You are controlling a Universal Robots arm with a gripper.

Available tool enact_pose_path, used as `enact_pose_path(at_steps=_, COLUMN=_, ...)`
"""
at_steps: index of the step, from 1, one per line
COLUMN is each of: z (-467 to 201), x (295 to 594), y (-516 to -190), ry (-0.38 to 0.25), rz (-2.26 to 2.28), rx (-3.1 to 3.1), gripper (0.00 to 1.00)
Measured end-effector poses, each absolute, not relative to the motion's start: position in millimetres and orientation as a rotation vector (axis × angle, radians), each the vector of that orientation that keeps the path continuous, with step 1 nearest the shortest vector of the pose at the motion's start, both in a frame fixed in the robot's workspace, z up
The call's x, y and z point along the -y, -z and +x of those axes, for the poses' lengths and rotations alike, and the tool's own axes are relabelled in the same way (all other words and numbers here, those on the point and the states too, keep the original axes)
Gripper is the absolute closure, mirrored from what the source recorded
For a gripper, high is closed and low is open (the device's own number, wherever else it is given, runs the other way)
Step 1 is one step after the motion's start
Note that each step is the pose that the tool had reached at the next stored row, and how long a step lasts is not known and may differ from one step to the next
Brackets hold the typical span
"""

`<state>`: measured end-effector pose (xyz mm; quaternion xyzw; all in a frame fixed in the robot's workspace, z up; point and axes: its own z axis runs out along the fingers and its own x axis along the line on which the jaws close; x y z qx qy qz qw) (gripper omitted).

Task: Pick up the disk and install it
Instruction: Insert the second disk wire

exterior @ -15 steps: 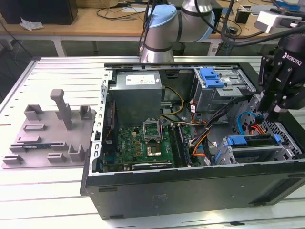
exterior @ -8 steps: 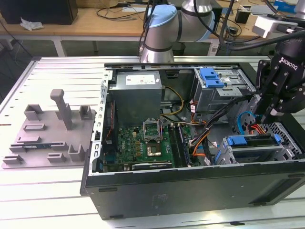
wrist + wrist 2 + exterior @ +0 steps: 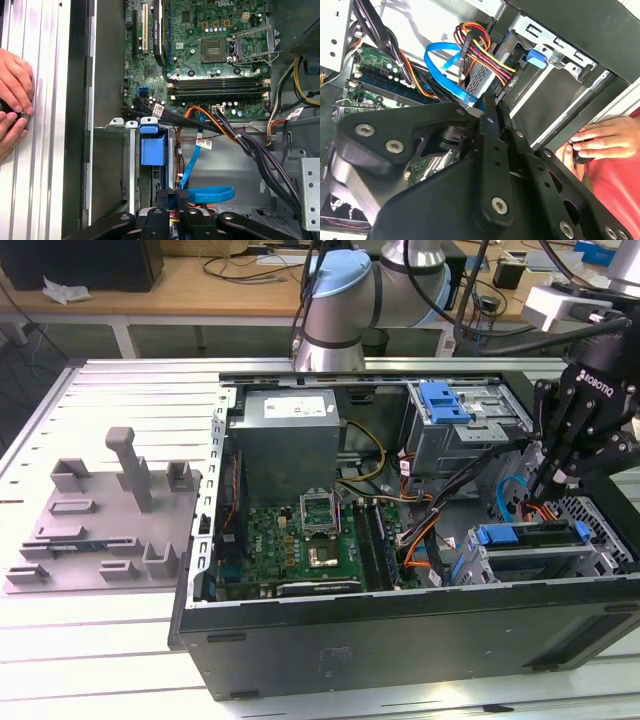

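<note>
**A:** Where's the claw right now?

**B:** The black gripper hangs low inside the open black computer case, on the exterior view's right. In both wrist views its fingertips are pinched together, and I can't make out anything between them.

**A:** And the drive?

**B:** The silver metal disk in its blue plastic carrier sits in the grey metal drive cage at the lower right of the exterior view, just below the gripper. A flat blue ribbon cable loops right beside the fingertips.

**A:** Anything else in there?

**B:** The green motherboard lies mid-case, with the grey power-supply box above it in the exterior view. A grey plastic fixture lies on the slotted metal table, well apart on the exterior view's left.

**A:** Somebody close by?

**B:** Yes, a person's hand rests on the table beside the case wall.
</note>
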<state>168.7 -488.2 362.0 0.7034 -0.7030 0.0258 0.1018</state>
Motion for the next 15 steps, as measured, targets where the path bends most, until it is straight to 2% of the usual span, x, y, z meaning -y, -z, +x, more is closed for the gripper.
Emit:
enact_pose_path(at_steps=1, z=169, x=488, y=-362, ry=-0.077, rz=2.077, rx=2.076, gripper=0.84)
enact_pose_path(at_steps=9, z=169, x=489, y=-361, ry=-0.075, rz=2.077, rx=2.076, gripper=0.84)
enact_pose_path(at_steps=15, z=169, x=503, y=-361, ry=-0.055, rz=2.089, rx=2.086, gripper=0.84)
